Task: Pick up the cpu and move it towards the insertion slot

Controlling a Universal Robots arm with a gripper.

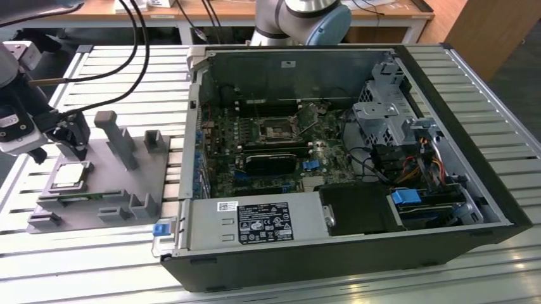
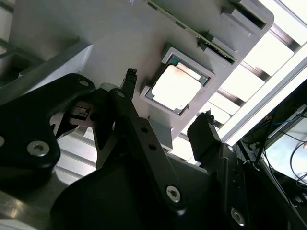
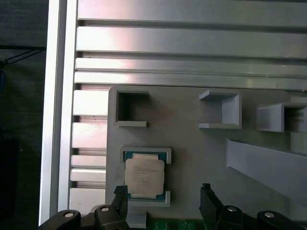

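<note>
Plainly the cpu (image 3: 144, 176) is not yet held. It lies flat in a shallow framed pocket of the grey holder plate (image 3: 187, 143), close to the plate's edge on the exterior view's left. The narrow green board (image 1: 72, 197) sits just beside it, towards the plate's near edge.

The gripper (image 3: 163, 190) hangs over the pocket with its fingers spread wide. In both wrist views one fingertip is close by a corner of the chip and the other stands well off to the far side, and neither touches it.

The insertion slot (image 1: 277, 130) is on the motherboard inside the open computer case (image 1: 473, 190), well apart from the plate.

The chip should handle as a light, stiff, thin piece, and its smooth metal top is probably slippery. Its underside and thin green rim are likely delicate, so a gentle, level squeeze suits it better than a hard one.

The pocket's frame covers two opposite sides and leaves the other two bare. Those bare side edges look like the place to take hold, with the pads set low on the rim and square to it so that the chip lifts without tilting.
</note>
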